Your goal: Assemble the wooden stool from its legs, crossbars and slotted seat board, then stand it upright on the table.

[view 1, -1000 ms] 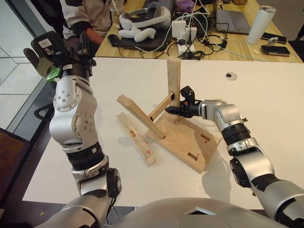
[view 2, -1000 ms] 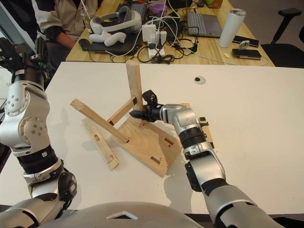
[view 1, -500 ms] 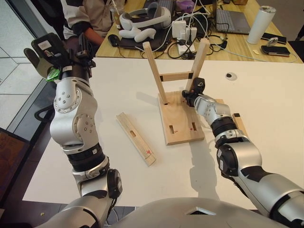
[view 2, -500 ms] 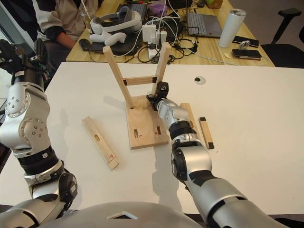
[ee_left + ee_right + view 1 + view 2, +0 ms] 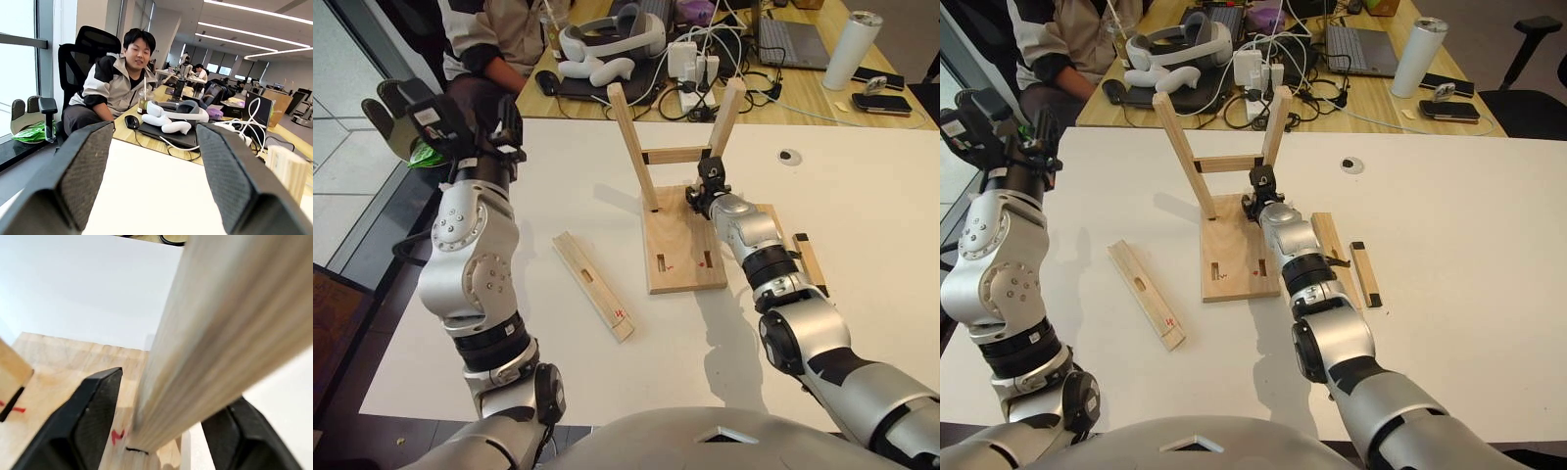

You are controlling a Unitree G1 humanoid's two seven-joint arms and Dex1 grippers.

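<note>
The loose leg (image 5: 592, 286) lies unmoved on the bench (image 5: 862, 294). The seat board (image 5: 680, 264), tipped on edge one second ago, now rests flat, with the fitted legs (image 5: 633, 147) and crossbar (image 5: 677, 155) pointing up. The right gripper (image 5: 703, 194) jaws are opening around the right leg (image 5: 728, 108) at its base. The left gripper (image 5: 155, 171), jaws spread and empty, stays raised far left. Judgement: the first leg pair is seated; the second pair remains.

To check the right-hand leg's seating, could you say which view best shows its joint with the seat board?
The right wrist view: the leg meets the seat board up close. The eye views show it small, beside the right gripper. The left wrist view faces away.
</note>
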